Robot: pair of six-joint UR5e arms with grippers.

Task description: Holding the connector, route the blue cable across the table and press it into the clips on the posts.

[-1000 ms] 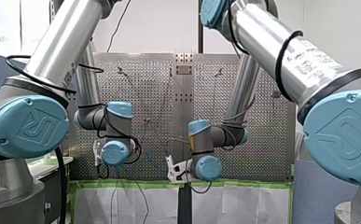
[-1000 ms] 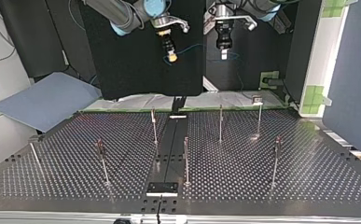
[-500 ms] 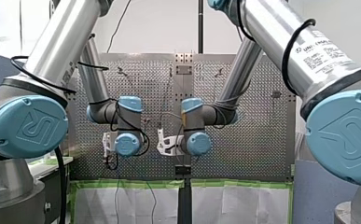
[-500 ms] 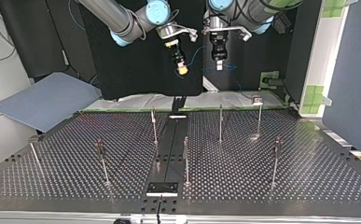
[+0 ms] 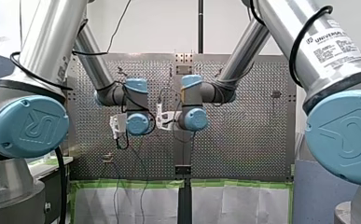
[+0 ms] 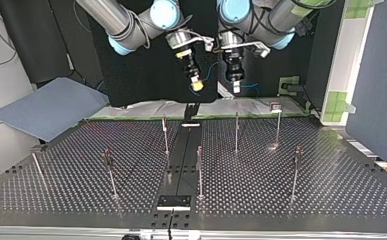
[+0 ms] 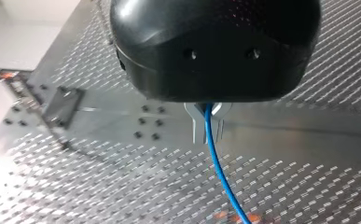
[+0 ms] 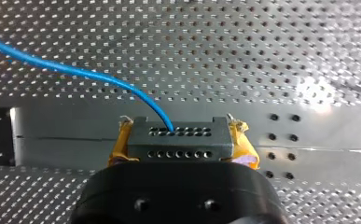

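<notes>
Nearest the top view's lens, at 6 o'clock, lies the front edge of the dark perforated metal bench [image 6: 331, 192]. It is a regular grid of small holes, split by a smooth, mostly hole-free strip [image 6: 180, 160] that runs from 6 toward 12 o'clock. Thin upright metal posts [image 6: 199, 172] stand on both sides of that strip, well apart from one another. Some are visibly topped by a small dark clip [image 6: 107, 156].

Farther back, near 12 o'clock, both arms hang above the bench before a matte black backdrop [image 6: 146, 85]. My yellow-tipped right end effector [image 6: 197, 85] tilts toward 5 o'clock. My black left end effector [image 6: 236, 86] stands just beside it, at its 3 o'clock, pointing straight to 6 o'clock.

My right end effector is clenched on the dark grey rectangular connector [image 8: 178, 142]. That block lies crosswise, its long axis spanning from one yellow pad [image 8: 244, 149] to the other, and it shows a flat face with two rows of small round holes. The thin, glossy blue cable [image 8: 80, 72] leaves a hole in the row farther from the end effector and arcs sideways over the bench. My left end effector is clenched on that cable: two slim metal fingers [image 7: 195, 127] pinch it, and past them it drops in a gentle curve toward the bench. Seen in the top view, a slack blue loop hangs between the two end effectors.
</notes>
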